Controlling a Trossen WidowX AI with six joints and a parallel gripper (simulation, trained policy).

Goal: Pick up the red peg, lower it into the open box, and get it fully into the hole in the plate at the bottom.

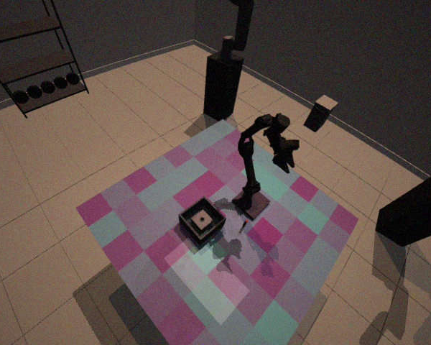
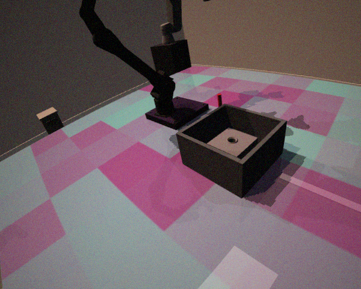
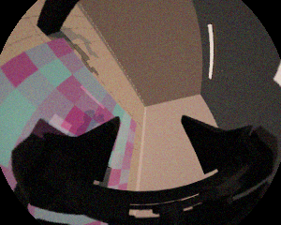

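The red peg [image 1: 243,226] [image 2: 219,100] stands upright on the patterned table top, near the arm's base and outside the box. Its top is bright red. The open dark box [image 1: 189,227] [image 2: 212,164] stands beside it. A pale plate [image 1: 208,221] [image 2: 224,145] lies at its bottom, and the round hole [image 1: 202,218] [image 2: 232,140] in it looks empty. My gripper [image 1: 290,167] [image 3: 152,119] is open, with nothing between its fingers. It is raised high above the table, well away from peg and box. The exterior view does not show it, and the wrist view does not show the peg.
The arm's base plate [image 1: 259,205] [image 2: 190,105] is close to the peg and the box. A dark pedestal [image 1: 223,85] [image 2: 171,57] stands beyond the table, and a shelf rack [image 1: 41,67] stands at the far left. A small pale-topped block [image 1: 320,113] [image 2: 50,119] is beyond the table edge.
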